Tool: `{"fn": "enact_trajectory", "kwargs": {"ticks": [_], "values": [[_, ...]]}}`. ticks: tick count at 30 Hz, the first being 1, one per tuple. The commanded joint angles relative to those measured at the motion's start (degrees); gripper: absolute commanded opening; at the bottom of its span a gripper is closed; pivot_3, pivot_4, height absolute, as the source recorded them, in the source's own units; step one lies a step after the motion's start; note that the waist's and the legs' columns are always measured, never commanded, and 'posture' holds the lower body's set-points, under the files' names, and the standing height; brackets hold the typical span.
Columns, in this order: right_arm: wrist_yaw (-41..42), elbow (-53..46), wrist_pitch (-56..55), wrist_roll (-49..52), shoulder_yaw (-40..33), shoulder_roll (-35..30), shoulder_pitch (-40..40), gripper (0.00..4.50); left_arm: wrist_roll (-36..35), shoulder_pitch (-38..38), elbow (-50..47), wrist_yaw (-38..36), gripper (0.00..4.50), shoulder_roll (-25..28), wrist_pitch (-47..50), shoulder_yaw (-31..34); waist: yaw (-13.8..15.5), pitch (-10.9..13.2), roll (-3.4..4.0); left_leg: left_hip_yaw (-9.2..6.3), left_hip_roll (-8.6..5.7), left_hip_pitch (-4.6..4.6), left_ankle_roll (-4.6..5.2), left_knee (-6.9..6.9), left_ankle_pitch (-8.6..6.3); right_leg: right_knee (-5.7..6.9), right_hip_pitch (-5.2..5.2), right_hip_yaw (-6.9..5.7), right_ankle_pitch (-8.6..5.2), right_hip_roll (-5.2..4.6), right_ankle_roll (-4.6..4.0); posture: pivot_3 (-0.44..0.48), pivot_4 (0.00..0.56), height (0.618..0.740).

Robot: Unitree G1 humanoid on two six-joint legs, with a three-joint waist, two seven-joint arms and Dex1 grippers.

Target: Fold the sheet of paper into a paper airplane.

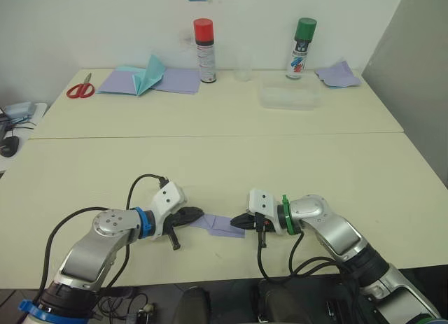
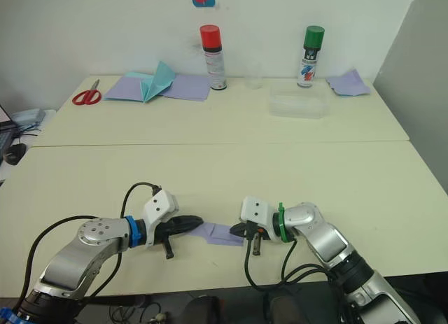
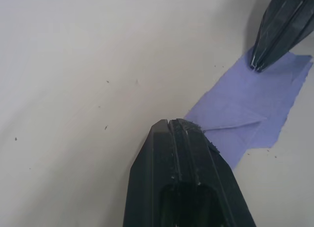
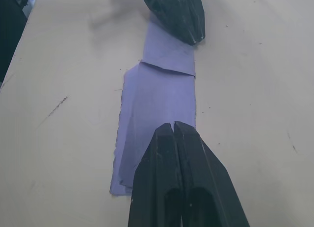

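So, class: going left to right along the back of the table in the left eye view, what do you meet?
Red-handled scissors → teal folded paper plane → red-capped spray can → clear plastic cup → green-capped spray can → small rumpled lavender paper scrap.

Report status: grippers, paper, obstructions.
Left gripper shut, tip on one end of the sheet of paper. Right gripper shut on opposite end. Paper flat, partly folded. Nothing obstructing.

head pair overhead, wrist cameras close — facing
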Motion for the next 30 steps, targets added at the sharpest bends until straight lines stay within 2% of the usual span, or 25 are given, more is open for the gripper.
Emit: {"fn": "enact_trajectory", "kwargs": {"ticks": [1,7,9,11,14,19,21,30], "values": [[0.5,1.1,-0.8,0.0,-0.8,0.1,0.0,0.03,-1.1,0.2,-2.8,-0.3,0.0,-0.2,0.5,0.6,0.0,0.0,-0.01,0.0,-0.01,-0.03,0.0,0.0,0.0,0.0,-0.01,0.01,0.0,0.0,0.0,0.0,0.15,0.74],[-0.4,-1.6,-3.9,1.1,-4.3,0.5,-0.9,0.03,3.8,0.9,0.2,-0.2,0.0,0.1,-1.9,-4.1,0.2,0.0,0.0,0.01,-0.05,-0.08,0.0,0.0,0.0,-0.01,-0.05,0.01,0.0,-0.01,-0.01,0.0,0.15,0.74],[0.3,-3.0,-5.6,1.5,-5.6,-0.5,-0.9,0.39,4.3,0.9,0.6,0.1,0.0,-0.4,-2.1,-4.5,0.3,0.0,0.0,0.02,-0.06,-0.08,0.0,0.0,0.0,-0.02,-0.05,0.03,-0.01,-0.03,-0.01,0.0,0.15,0.74],[1.4,-4.9,-7.3,2.7,-7.2,-1.4,0.0,0.88,4.5,0.8,0.8,0.2,0.0,-0.7,-2.1,-4.7,0.4,0.0,0.0,0.03,-0.05,-0.08,0.0,0.0,0.0,-0.02,-0.04,0.04,0.0,-0.05,-0.01,0.0,0.15,0.74],[2.9,-6.9,-11.8,4.8,-8.9,-1.9,2.7,1.99,4.7,0.9,0.9,0.2,0.0,-0.9,-2.2,-4.8,0.6,0.0,0.0,0.04,-0.05,-0.09,0.0,0.0,0.0,-0.03,-0.03,0.04,-0.01,-0.07,-0.01,0.0,0.15,0.74],[2.1,-3.0,-28.1,-3.4,-5.2,-4.0,6.3,3.74,4.7,1.3,0.7,-0.1,0.0,-0.8,-1.9,-4.8,1.0,0.0,0.01,0.08,-0.1,-0.07,0.0,-0.01,-0.01,-0.07,-0.02,0.02,-0.01,-0.07,-0.02,0.0,0.15,0.74],[1.1,-1.0,-31.6,-5.9,-4.2,-3.8,6.5,3.74,4.6,1.4,0.5,-0.3,0.0,-0.7,-1.8,-4.7,1.0,0.0,0.01,0.11,-0.09,-0.05,0.0,0.0,-0.01,-0.06,-0.02,0.01,-0.01,-0.05,-0.01,0.0,0.15,0.74],[-3.3,3.7,-35.0,-13.0,-3.5,-3.2,5.2,3.74,4.3,1.2,0.3,-0.4,0.0,-0.8,-1.2,-4.5,1.0,0.0,0.01,0.1,-0.08,-0.03,0.0,0.0,0.0,-0.02,-0.02,0.04,-0.01,-0.03,-0.02,0.0,0.15,0.74]]}}
